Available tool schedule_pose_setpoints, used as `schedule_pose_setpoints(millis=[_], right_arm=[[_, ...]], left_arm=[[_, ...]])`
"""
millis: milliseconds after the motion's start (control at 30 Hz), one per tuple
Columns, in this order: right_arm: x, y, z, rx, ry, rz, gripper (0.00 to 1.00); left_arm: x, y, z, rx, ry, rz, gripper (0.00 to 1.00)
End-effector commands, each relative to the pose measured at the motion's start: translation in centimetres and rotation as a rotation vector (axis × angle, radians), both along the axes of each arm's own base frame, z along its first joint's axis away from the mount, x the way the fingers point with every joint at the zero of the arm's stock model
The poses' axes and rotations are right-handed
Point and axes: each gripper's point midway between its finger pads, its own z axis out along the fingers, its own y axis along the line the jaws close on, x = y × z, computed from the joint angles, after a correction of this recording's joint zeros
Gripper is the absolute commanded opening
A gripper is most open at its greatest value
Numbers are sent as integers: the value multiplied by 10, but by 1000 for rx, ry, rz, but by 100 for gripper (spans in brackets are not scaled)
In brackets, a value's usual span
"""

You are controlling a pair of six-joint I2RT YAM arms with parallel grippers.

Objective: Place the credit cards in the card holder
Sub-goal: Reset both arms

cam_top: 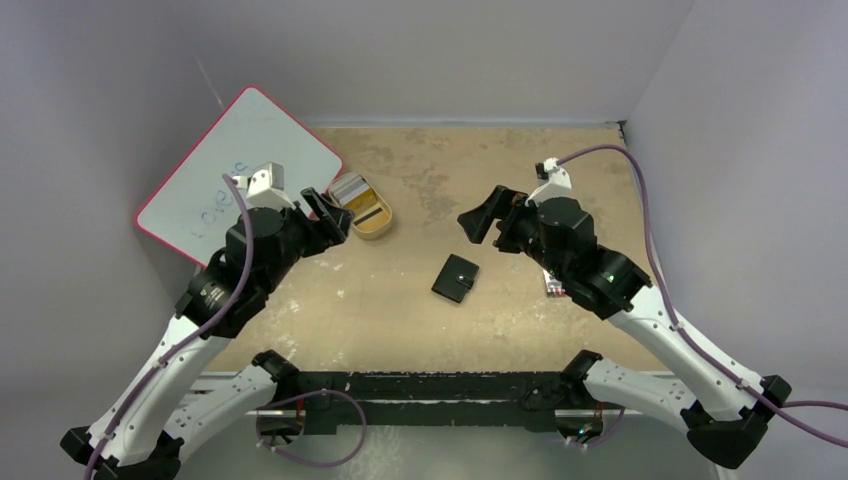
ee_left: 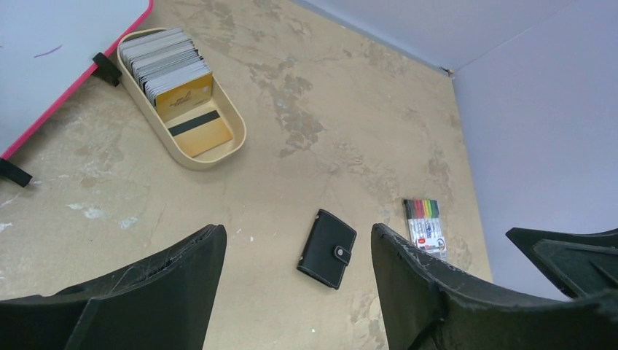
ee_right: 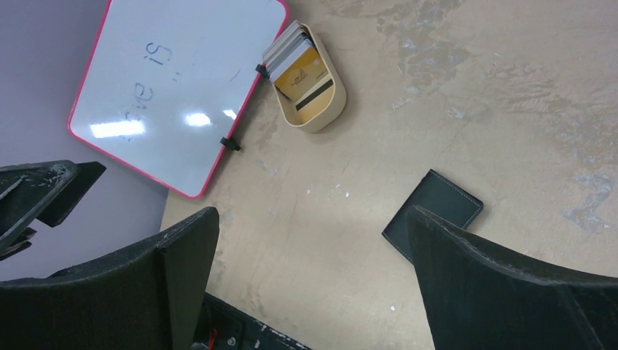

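Observation:
The card holder (cam_top: 455, 278) is a small black wallet, snapped shut and flat on the table's middle (ee_left: 327, 249); my right finger partly covers it in the right wrist view (ee_right: 441, 208). The credit cards (ee_left: 175, 80) stand stacked in an oval cream tin (ee_left: 237, 142) at the back left, with a gold-orange one bearing a black stripe (ee_left: 202, 130) lying in front (ee_right: 306, 84). My left gripper (cam_top: 330, 213) hovers open beside the tin, nothing between its fingers (ee_left: 297, 233). My right gripper (cam_top: 480, 222) hangs open above and right of the card holder (ee_right: 313, 219).
A pink-rimmed whiteboard (cam_top: 235, 170) leans at the back left, right behind the tin (cam_top: 385, 228). A pack of coloured markers (ee_left: 425, 222) lies right of the wallet, mostly under my right arm in the top view. Grey walls enclose the table on three sides.

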Motion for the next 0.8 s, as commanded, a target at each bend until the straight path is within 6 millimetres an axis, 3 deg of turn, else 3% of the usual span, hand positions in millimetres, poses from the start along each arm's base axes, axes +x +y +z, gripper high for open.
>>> schedule_pose_setpoints(millis=[0, 167, 367, 767], right_arm=[[0, 3, 22, 41, -59, 13, 99], [0, 5, 24, 47, -64, 23, 99], [2, 0, 23, 15, -73, 11, 99], [-1, -10, 67, 18, -172, 3, 99]], left_arm=[[3, -2, 21, -41, -59, -2, 73], [4, 5, 22, -15, -62, 26, 74], [4, 19, 37, -10, -115, 86, 75], [7, 17, 70, -10, -177, 70, 77]])
